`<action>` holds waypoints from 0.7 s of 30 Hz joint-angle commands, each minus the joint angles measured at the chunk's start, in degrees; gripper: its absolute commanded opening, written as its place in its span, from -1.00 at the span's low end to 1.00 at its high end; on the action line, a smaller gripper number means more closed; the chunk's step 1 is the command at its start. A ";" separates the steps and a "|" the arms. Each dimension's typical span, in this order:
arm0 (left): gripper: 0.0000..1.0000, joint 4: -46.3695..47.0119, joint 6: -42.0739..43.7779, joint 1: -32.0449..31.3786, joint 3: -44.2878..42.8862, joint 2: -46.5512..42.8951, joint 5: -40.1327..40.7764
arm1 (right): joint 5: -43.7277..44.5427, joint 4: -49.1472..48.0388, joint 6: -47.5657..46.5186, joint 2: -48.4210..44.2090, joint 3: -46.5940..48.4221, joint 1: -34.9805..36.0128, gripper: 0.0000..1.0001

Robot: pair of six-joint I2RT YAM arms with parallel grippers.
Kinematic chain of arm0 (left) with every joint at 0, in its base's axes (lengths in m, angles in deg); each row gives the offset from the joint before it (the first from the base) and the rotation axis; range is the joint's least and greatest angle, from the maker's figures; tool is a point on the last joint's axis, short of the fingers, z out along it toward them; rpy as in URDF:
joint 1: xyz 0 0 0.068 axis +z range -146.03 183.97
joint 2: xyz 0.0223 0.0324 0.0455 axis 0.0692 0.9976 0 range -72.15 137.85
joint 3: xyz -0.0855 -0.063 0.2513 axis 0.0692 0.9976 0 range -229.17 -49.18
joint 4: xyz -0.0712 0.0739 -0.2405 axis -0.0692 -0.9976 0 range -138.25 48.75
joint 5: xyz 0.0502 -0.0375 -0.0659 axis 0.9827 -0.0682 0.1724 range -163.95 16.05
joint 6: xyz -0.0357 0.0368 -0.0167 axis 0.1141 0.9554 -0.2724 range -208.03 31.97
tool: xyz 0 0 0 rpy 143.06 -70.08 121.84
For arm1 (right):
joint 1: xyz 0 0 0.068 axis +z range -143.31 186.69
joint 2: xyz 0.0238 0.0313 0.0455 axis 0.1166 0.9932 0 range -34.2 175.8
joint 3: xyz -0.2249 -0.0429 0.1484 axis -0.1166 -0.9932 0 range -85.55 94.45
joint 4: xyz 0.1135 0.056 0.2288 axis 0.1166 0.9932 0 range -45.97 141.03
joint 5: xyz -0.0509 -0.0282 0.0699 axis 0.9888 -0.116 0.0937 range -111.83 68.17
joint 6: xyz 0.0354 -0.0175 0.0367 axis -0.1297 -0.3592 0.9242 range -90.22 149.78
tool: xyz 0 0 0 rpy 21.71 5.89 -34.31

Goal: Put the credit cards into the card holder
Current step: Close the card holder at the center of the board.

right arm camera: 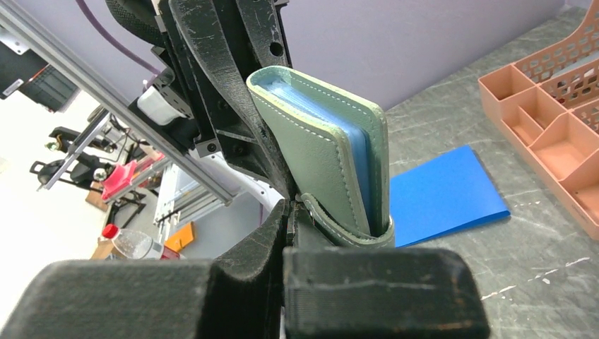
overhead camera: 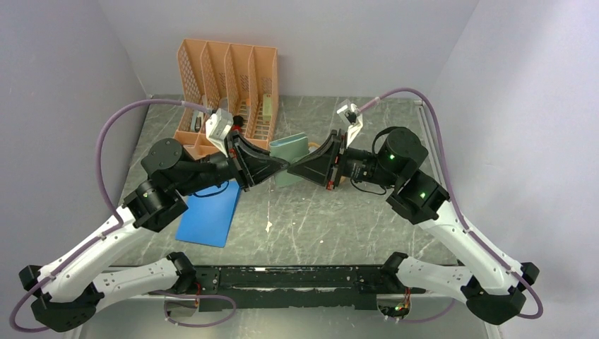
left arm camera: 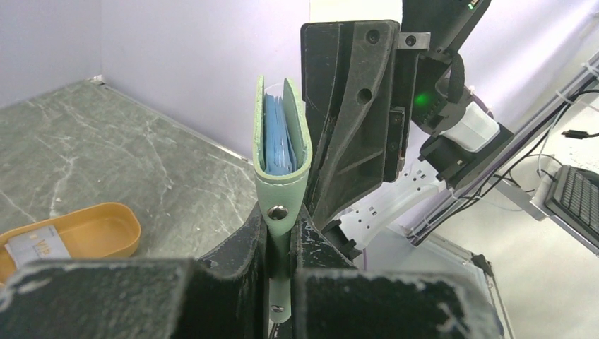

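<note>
My left gripper (left arm camera: 281, 236) pinches the folded wallet (left arm camera: 281, 141); my right gripper (right arm camera: 288, 224) sits squeezed shut beside it. Next, I think, I must open it for a card (left arm camera: 35, 246).

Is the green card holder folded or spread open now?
Folded: the card holder shows both green covers close together, with blue pockets between them. Whether its snap is fastened, cannot tell.

Green card holder (right arm camera: 321, 166) upright beyond closed fingers (right arm camera: 381, 293)

Card holder (left arm camera: 281, 152) in left pincer (left arm camera: 281, 236)
</note>
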 commanded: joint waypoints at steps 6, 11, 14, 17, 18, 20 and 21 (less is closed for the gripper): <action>-0.91 -3.02 0.58 -3.78 -0.66 -4.85 4.71 | 4.16 4.62 -6.71 0.75 0.68 -0.82 -1.00; -0.91 -3.80 0.38 -3.80 -0.55 -5.86 10.65 | 1.57 10.02 -10.61 -1.27 3.38 -0.82 -0.45; -0.91 -4.57 -0.01 -3.83 -0.59 -6.00 13.69 | 2.36 12.19 -12.07 -2.36 4.65 -0.82 -0.16; -0.90 -4.98 -0.62 -3.81 -0.51 -5.92 15.63 | 4.29 12.23 -11.75 -3.09 4.71 -0.82 -0.07; -0.91 -5.12 -0.88 -3.84 -0.63 -5.76 16.19 | 5.41 11.81 -11.44 -3.19 4.51 -0.82 -0.06; -0.90 -5.81 -1.22 -3.79 -1.27 -5.13 17.27 | 7.18 10.01 -10.53 -3.53 3.63 -0.82 -0.01; -0.90 -6.29 -1.65 -3.77 -1.77 -4.65 17.81 | 8.27 9.13 -10.13 -3.65 3.22 -0.82 0.03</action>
